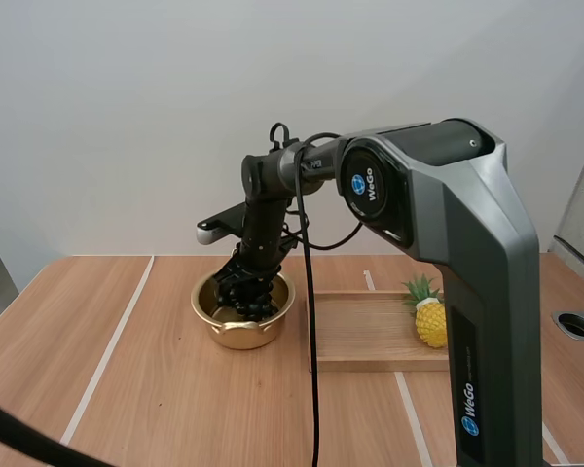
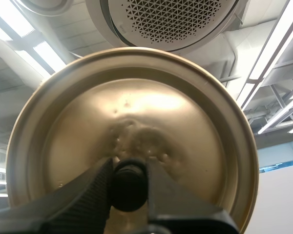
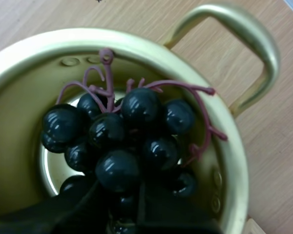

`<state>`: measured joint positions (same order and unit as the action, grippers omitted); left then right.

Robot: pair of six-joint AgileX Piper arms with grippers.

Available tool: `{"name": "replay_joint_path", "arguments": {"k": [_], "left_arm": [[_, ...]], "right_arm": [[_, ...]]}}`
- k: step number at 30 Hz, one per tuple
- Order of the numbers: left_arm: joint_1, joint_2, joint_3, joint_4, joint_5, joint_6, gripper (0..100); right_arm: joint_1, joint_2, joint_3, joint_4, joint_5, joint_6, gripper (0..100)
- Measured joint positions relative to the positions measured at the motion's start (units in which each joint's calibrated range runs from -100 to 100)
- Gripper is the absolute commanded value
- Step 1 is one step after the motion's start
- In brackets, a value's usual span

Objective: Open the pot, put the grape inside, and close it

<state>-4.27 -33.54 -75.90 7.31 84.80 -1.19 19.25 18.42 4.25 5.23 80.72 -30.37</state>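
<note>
Grapes [image 3: 122,141] down inside the pot [image 3: 234,161], a dark bunch with reddish stems, ringed all round by the brass rim. Pinched between the two fingers of the right gripper [image 3: 123,195], tips closed on the near berries of the bunch. From above, right gripper [image 1: 245,287] pointing straight down into the pot [image 1: 236,336], bunch hanging below it with its long axis upright, so directly under the fingers and neither to one side nor the other. Hard to tell whether resting on the bottom or just clear of it.

Pot open, standing on the table [image 1: 156,389] just beside the wooden tray [image 1: 370,331], one looped handle [image 3: 249,53] turned away from the bunch. Toy pineapple [image 1: 430,319] lying on the tray, well apart from the pot.

Lid [image 2: 136,107] off and held by the left gripper [image 2: 129,178], fingers clamped either side of its black knob [image 2: 129,183]. Cannot tell where the lid lies from the pot.

Judged stage: first step done, second nearly so. Next likely a parting of the right fingers and a straight rise out of the rim, since any sideways pull might catch stems on the wall. Closing then clearly a job for the left arm, already carrying the lid.
</note>
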Motion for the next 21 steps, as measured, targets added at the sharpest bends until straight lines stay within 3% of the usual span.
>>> {"name": "replay_joint_path", "arguments": {"k": [21], "left_arm": [[0.0,0.0,0.0,0.0,3.16,1.49,0]], "right_arm": [[0.0,1.41,0.84,2.85,-1.24,-3.19,0]]}}
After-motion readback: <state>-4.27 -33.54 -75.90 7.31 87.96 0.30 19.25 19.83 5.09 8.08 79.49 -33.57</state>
